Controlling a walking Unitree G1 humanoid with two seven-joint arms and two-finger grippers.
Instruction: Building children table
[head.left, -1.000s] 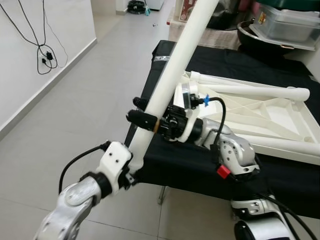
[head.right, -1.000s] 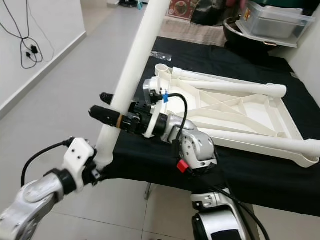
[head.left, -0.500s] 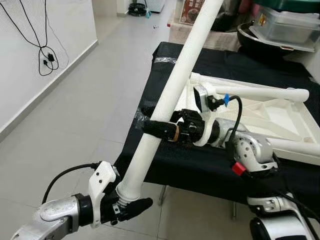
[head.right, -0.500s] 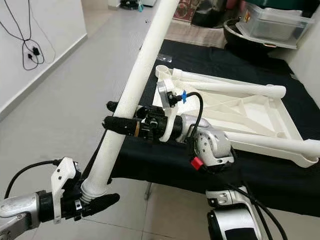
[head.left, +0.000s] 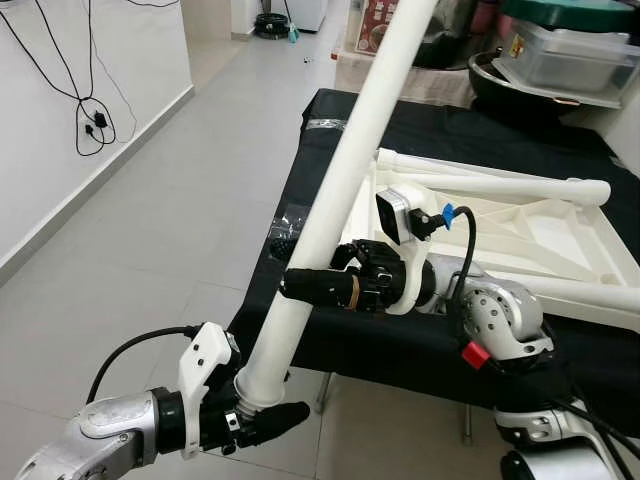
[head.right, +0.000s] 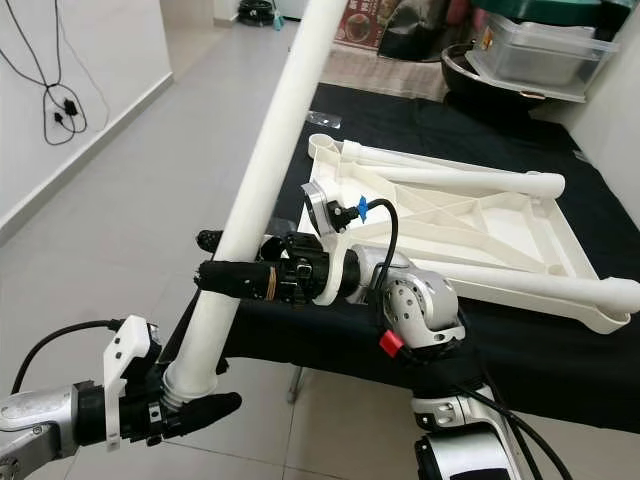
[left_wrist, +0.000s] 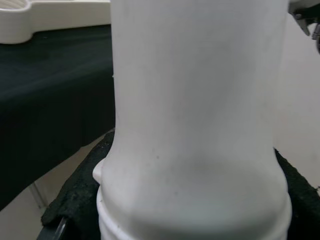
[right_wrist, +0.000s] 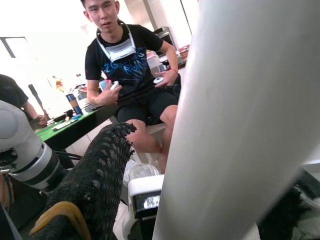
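Grey tiled floor (head.left: 150, 220), with a black-covered bench (head.left: 450, 130) at right.
At lower left the left hand (head.left: 262, 418) pinches the ribbed bottom end of the white table leg (head.left: 340, 190); at centre the right hand (head.left: 310, 285) is open around its middle; the upturned white tabletop (head.left: 540, 235) lies on the bench at right.

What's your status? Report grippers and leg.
Left gripper shut on leg base. Right gripper open around leg mid-shaft. Leg tilted, off the tabletop. Nothing in the way.
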